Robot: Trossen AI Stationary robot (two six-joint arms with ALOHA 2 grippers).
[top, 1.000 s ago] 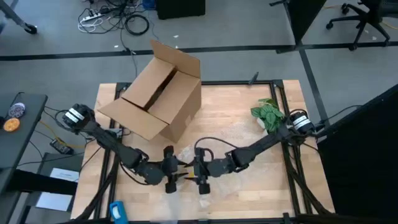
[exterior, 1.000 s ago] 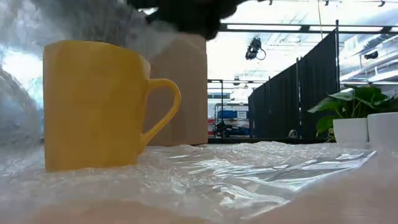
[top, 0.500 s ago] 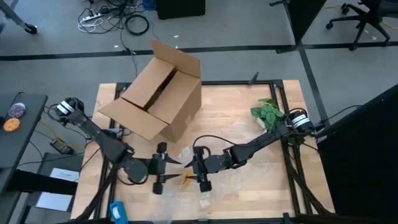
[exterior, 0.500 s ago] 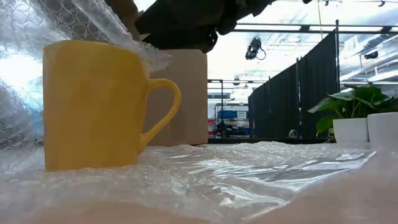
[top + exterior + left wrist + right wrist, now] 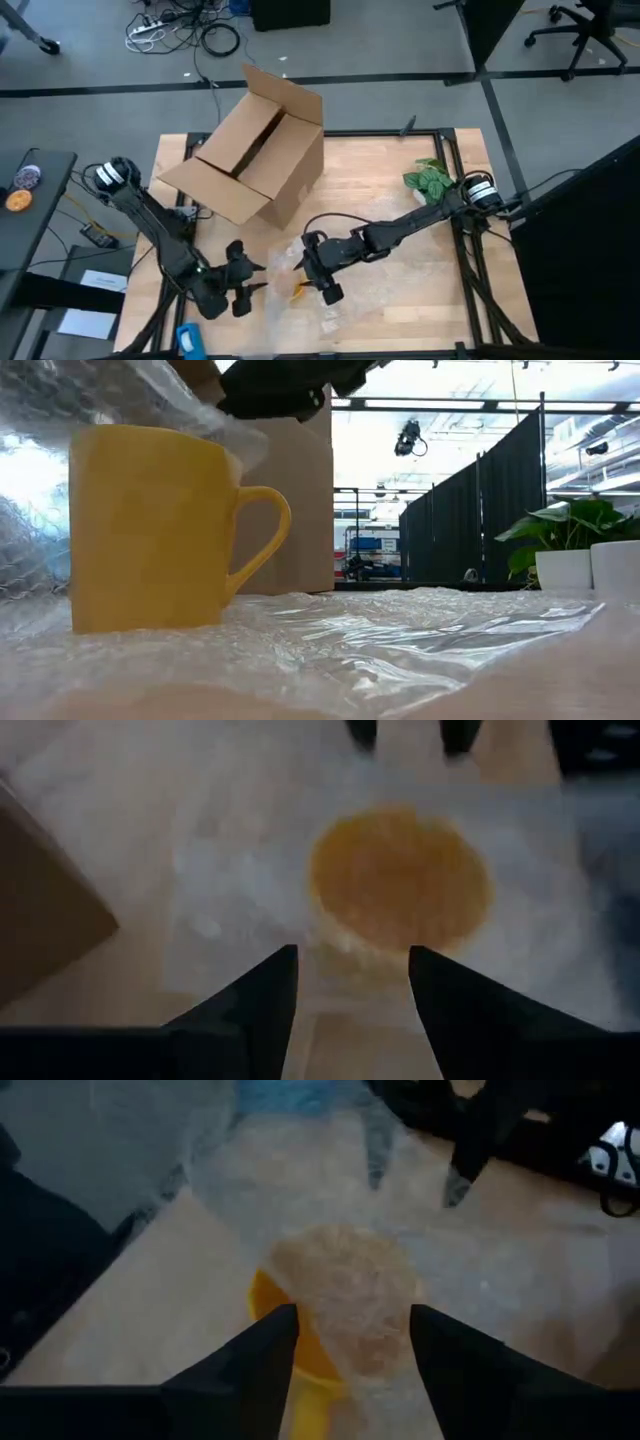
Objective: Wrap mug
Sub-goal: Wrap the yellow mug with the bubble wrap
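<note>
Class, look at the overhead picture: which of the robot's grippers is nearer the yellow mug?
Right. The right gripper hangs just beside the mug, over the bubble wrap; the left gripper sits farther off, toward the table's left.

One mug (image 5: 150, 530), one cardboard box (image 5: 255, 160), one bubble-wrap sheet (image 5: 400, 635), two potted plants (image 5: 432, 183).

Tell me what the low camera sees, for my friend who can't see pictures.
A yellow mug stands upright on crinkly bubble wrap, its handle pointing right, with more wrap draped over its top. A cardboard box stands behind it.
</note>
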